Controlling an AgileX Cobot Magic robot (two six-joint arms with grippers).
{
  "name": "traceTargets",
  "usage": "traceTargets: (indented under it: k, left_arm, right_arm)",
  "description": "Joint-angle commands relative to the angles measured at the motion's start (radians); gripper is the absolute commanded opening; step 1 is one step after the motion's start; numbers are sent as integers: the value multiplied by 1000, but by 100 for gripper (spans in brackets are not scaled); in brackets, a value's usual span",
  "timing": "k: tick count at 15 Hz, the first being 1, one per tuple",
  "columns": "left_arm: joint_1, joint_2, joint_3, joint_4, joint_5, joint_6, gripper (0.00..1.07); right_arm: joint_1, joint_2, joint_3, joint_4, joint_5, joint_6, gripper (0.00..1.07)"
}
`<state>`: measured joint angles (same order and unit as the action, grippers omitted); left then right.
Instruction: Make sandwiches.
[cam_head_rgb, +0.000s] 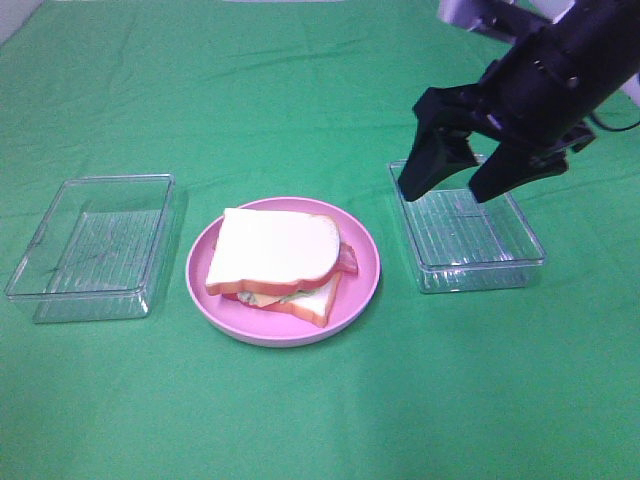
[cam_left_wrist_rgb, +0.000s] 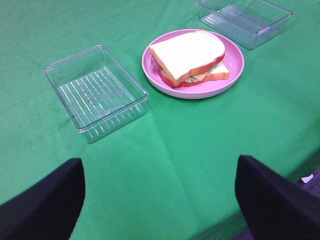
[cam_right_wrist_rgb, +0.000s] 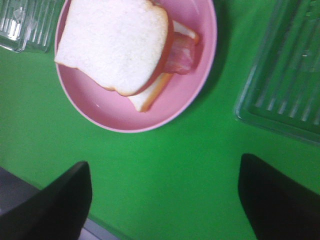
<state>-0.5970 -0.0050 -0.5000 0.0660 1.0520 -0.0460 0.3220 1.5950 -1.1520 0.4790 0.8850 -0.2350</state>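
Observation:
A sandwich lies on a round pink plate at the middle of the green cloth: two white bread slices with orange-brown crust, with lettuce, bacon and cheese showing between them. It also shows in the left wrist view and the right wrist view. My right gripper is open and empty, hanging above the right clear tray, well right of the plate. My left gripper is open and empty, far from the plate, and is out of the exterior view.
A clear plastic tray stands left of the plate and another to its right; both hold nothing. A green cloth covers the table. The left wrist view shows the cloth's edge near the left gripper.

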Motion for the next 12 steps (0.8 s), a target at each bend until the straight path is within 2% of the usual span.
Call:
traceTargets:
  k: [1, 4, 6, 7, 8, 9, 12]
  left_arm:
    - [-3, -20, 2, -8, -9, 0, 78]
    - [-3, -20, 2, -8, -9, 0, 78]
    - [-3, -20, 2, -8, -9, 0, 78]
    - [-3, -20, 2, -8, -9, 1, 78]
    - [-3, -20, 2, -9, -9, 2, 78]
    - [-3, -20, 2, -9, -9, 2, 78]
    - [-3, -20, 2, -9, -9, 3, 78]
  right_arm:
    - [1, -182, 83, -156, 7, 93, 76]
    - [1, -394, 212, -241, 14, 140, 76]
    - [1, -581, 343, -259, 53, 156, 76]
    - [1, -631, 370, -259, 67, 156, 76]
    - [1, -830, 489, -261, 117, 164, 76]
    - [1, -939, 541, -279, 151, 163, 76]
    - [1, -1182, 623, -346, 231, 158, 76]
